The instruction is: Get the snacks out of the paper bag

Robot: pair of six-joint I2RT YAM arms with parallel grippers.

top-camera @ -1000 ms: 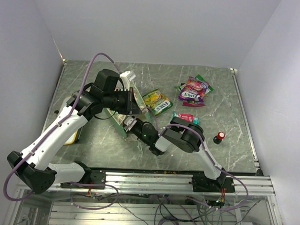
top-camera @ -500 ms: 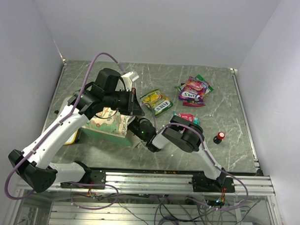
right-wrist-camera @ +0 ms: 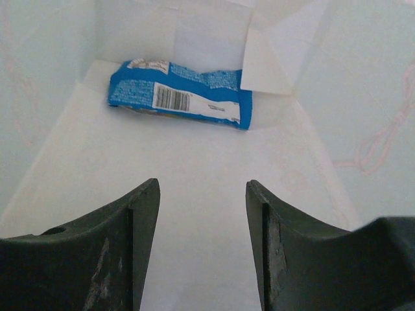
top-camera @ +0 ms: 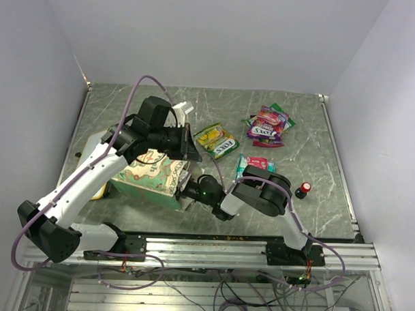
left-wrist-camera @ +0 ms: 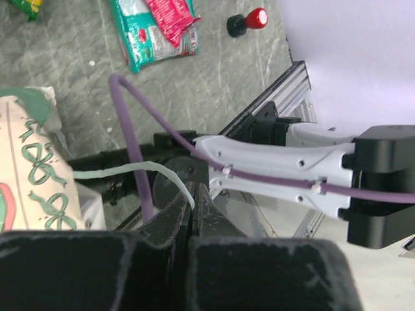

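Snacks: one blue packet (right-wrist-camera: pixel 181 97) lying deep in the paper bag (top-camera: pixel 149 174), other packets (top-camera: pixel 268 123) already out
Left gripper (left-wrist-camera: pixel 193 197): pinched tight on the string handle (left-wrist-camera: pixel 130 170)
Right gripper (right-wrist-camera: pixel 202 188): inside the bag, jaws apart, empty
Next: reach further in, then close on that packet

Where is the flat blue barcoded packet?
Right wrist view: the blue packet lies inside the paper bag at its far end, ahead of the right gripper.

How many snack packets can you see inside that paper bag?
1: a blue packet lying at the far end of the paper bag, beyond the right gripper. Others may be hidden.
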